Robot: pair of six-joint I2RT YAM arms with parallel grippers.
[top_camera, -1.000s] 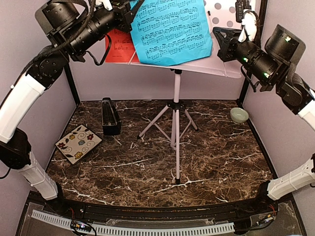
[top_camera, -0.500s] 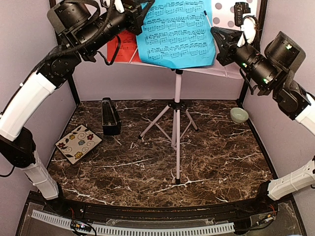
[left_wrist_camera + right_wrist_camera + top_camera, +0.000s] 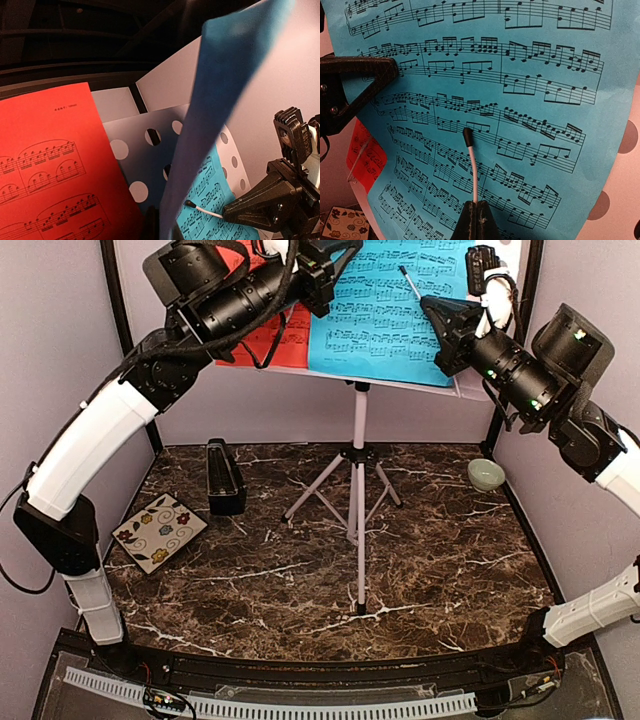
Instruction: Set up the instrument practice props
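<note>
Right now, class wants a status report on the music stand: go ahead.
Left end effector grips blue sheet up top. Right end effector alongside, state unclear. Red sheet on stand. Metronome untouched.

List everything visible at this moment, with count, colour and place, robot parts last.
Music stand: one, white, perforated desk, tripod legs on the marble table.
Blue sheet: one, printed music, on the stand desk.
Red sheet: one, printed music, left of the blue sheet.
Metronome: one, black, back left of table.
Floral tile: one, pale, left side of table.
Bowl: one, pale green, back right.
Left gripper: black, at the blue sheet's top-left edge; grip unclear.
Right gripper: black, at the blue sheet's right part, with a thin white black-tipped rod.
</note>
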